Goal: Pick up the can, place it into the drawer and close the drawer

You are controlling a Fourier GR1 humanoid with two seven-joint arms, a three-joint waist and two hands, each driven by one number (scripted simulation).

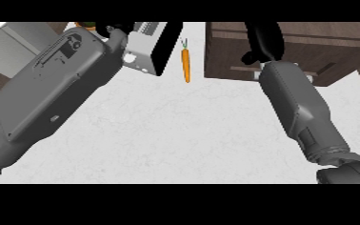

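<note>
Looked like a kitchen. Pale, faintly speckled stone-like tabletop [175,133] across most of the view, as on a kitchen counter. Carrot [186,66] with green top lying on it near the far edge. Dark wooden drawer unit [225,52] beside it at upper right. White-and-black countertop appliance [151,47] at upper left, kind not told for certain.

1. A pale, faintly mottled desk [175,133] fills most of the frame, evenly lit.
2. At the upper left corner lies a light grey surface [25,40] with a brown strip beside it.
3. A white appliance with a black face [156,45] stands at the upper middle.
</note>
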